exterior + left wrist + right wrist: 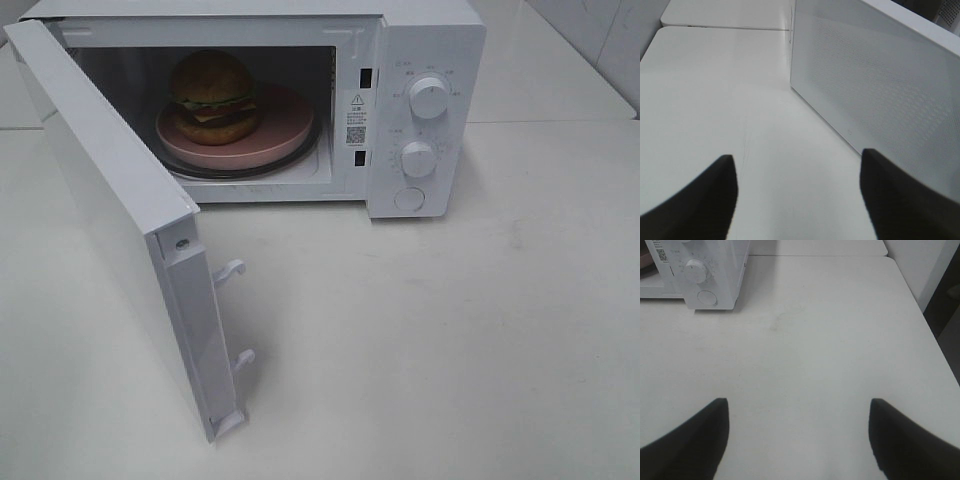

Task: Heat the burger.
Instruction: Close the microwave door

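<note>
**White microwave stands open on a pale table**

The white microwave (425,60) sits at the back of the white table (450,350). Its door (100,200) is swung wide toward the front left, with two latch hooks (230,270) jutting from the free edge. Inside, a round pink plate (290,135) lies on the glass turntable (305,158). The control panel carries an upper knob (429,97), a lower knob (418,158) and a round button (409,199) beneath them.

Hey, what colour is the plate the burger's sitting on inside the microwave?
The plate is pale pink, clearest in the exterior high view.
</note>
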